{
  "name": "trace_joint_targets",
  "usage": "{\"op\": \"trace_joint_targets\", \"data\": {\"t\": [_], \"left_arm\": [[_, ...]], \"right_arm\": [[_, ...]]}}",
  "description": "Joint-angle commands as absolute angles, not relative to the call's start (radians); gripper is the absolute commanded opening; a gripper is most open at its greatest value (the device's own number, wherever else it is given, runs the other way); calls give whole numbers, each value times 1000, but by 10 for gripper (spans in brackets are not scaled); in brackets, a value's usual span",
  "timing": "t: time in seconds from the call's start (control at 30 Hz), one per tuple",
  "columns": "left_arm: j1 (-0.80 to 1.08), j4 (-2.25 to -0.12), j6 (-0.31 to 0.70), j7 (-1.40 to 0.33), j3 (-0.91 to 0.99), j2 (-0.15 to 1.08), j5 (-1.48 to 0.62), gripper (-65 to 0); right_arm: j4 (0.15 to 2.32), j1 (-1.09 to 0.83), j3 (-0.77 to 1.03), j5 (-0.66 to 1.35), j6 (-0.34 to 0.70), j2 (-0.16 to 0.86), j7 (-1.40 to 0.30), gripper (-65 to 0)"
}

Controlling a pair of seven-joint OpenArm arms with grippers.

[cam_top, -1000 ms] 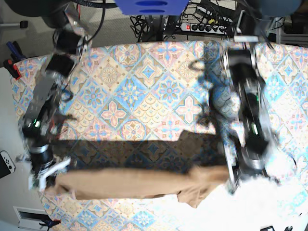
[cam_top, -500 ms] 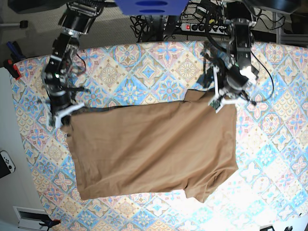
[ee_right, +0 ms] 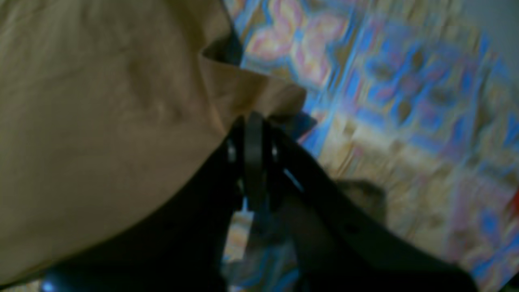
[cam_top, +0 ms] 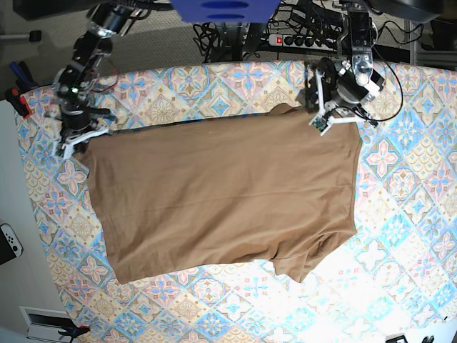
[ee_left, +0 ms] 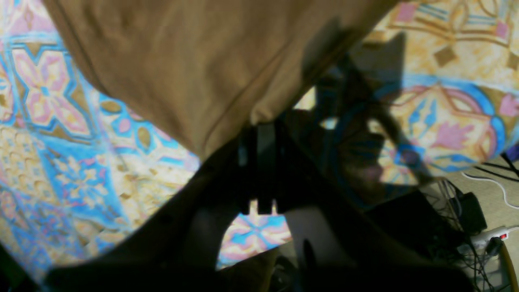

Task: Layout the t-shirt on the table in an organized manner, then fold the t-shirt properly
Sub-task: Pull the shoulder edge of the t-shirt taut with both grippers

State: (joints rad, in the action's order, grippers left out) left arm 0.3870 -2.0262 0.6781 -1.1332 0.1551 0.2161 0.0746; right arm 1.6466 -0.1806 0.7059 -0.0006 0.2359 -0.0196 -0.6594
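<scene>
The tan t-shirt (cam_top: 221,193) lies spread over the patterned table (cam_top: 214,89), its far edge stretched between both grippers. In the base view my left gripper (cam_top: 323,123) sits at the shirt's far right corner and my right gripper (cam_top: 77,141) at its far left corner. The left wrist view shows the left gripper (ee_left: 259,136) shut on a hemmed edge of the t-shirt (ee_left: 182,61). In the right wrist view, the right gripper (ee_right: 253,121) is shut on a folded corner of the t-shirt (ee_right: 101,101). One sleeve hangs rumpled at the near right.
Past the table's far edge lie a power strip (cam_top: 307,41) and tangled cables, with a blue object (cam_top: 225,8) above the middle. A white controller (cam_top: 8,243) lies left of the table. Patterned cloth (cam_top: 400,236) shows to the right of the shirt.
Both grippers have pulled the shirt's edge toward the far side of the table. The shirt went from a bunched strip near the front to a flat spread sheet.
</scene>
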Motion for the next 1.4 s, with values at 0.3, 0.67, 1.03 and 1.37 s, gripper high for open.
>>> {"op": "trace_joint_targets", "data": {"t": [0.3,0.67,1.03,1.37], "left_arm": [[433,-2045,676,-1122,160,219,73,-650],[349,-2046,676,-1132,162,219,82,-650],[219,-2045,676,-1230,160,223,84,-650],[153,-2002,676,-1230,156,223,120,-650]], "right_arm": [[1664,-168,702,7,234,-5,-634,-650],[1673,-162,702,7,234,-5,-634,-650],[1667,-160,700,7,234,-5,-639,-650],[1635,-114,699,7,234,-4,-647,-650]]}}
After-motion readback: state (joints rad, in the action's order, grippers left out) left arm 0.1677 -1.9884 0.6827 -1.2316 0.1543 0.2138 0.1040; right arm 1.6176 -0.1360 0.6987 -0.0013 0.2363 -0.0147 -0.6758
